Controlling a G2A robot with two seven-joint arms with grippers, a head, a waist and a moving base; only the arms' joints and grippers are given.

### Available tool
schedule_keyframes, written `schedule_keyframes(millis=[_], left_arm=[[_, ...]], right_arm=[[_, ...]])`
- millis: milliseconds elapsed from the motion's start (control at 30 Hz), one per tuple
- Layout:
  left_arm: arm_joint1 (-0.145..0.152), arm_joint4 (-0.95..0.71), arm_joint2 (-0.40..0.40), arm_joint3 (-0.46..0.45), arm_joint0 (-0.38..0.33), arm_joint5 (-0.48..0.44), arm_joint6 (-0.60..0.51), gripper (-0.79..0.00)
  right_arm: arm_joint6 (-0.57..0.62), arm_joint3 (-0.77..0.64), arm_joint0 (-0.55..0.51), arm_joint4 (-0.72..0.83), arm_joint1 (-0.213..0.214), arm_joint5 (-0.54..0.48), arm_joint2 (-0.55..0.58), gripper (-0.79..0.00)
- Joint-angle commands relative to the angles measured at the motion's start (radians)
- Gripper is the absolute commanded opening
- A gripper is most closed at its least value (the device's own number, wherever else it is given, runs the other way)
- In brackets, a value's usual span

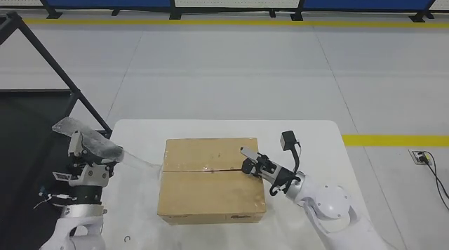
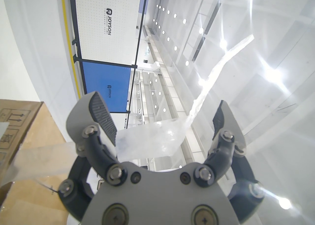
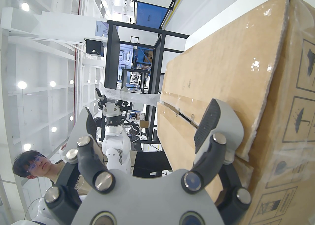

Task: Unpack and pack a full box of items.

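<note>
A closed cardboard box (image 1: pixel 210 180) sits mid-table, its two top flaps meeting at a seam (image 3: pixel 182 115). A strip of clear tape (image 1: pixel 140 159) runs from the box's left end to my left gripper (image 1: pixel 85 145), which is raised off the table's left edge. In the left wrist view this gripper (image 2: pixel 160 103) is open, and the crumpled tape (image 2: pixel 147 139) clings to one finger and trails past it. My right gripper (image 1: pixel 249 160) is at the box's right end by the seam. It is open (image 3: pixel 150 107), with one finger over the box top (image 3: pixel 216 73).
The white table (image 1: pixel 316 137) has bare room behind and to the right of the box. A black metal frame (image 1: pixel 42 60) stands close to the table's left side. A small ring (image 1: pixel 127 239) lies near the front left edge.
</note>
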Motion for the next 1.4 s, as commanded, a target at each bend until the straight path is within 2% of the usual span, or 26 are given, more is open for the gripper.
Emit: schedule_keyframes(millis=[0, 133, 567, 833, 967, 1167, 1367], left_arm=[[-0.002, 0.01, 0.013, -0.005, -0.005, 0.006, -0.002, 0.0], [-0.006, 0.033, 0.042, -0.018, -0.017, 0.016, -0.006, 0.0], [-0.02, 0.109, 0.178, -0.034, -0.062, 0.081, -0.057, 0.0], [-0.035, 0.201, 0.322, 0.028, -0.121, 0.141, -0.079, 0.0], [-0.043, 0.232, 0.37, 0.051, -0.145, 0.14, -0.069, 0.0], [-0.049, 0.252, 0.375, 0.044, -0.135, 0.132, -0.073, 0.0], [-0.044, 0.254, 0.312, 0.007, -0.067, 0.108, -0.109, 0.0]], right_arm=[[-0.012, -0.007, -0.009, -0.004, 0.0, -0.003, 0.001, 0.0], [-0.04, -0.03, -0.033, -0.013, 0.002, 0.009, 0.018, 0.0], [-0.022, -0.055, -0.063, 0.009, 0.006, 0.013, 0.047, 0.0], [-0.012, -0.057, -0.074, 0.025, 0.006, 0.0, 0.059, 0.0], [-0.007, -0.06, -0.087, 0.049, 0.007, 0.0, 0.072, 0.0], [-0.003, -0.078, -0.108, 0.056, 0.012, 0.011, 0.098, 0.0], [0.009, -0.094, -0.117, 0.059, 0.015, 0.024, 0.112, 0.0]])
